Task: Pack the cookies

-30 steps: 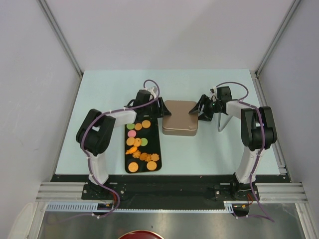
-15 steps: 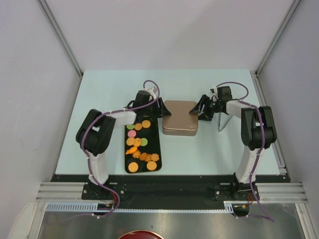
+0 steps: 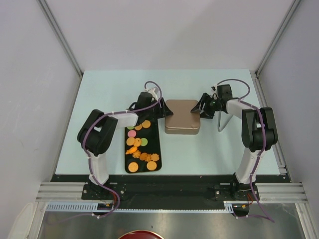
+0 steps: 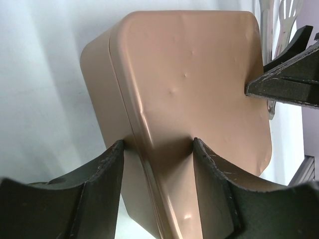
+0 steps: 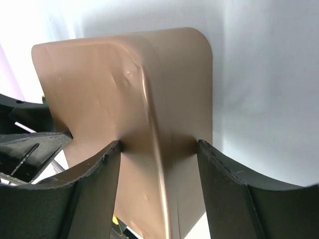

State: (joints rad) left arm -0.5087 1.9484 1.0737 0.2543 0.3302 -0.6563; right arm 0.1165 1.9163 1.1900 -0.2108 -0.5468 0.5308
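The tin (image 3: 183, 117) has slid a little to the right on the tabletop (image 3: 99, 99). The left hand (image 3: 162, 111) has followed it, and the right hand (image 3: 201, 110) has drawn back slightly.

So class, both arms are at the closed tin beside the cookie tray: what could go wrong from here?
The left end effector and right end effector each straddle only an edge of the tin, so a lift could let it slip or tilt. The tin stands close to the tray of cookies; a sideways shove might knock the tray and scatter them.
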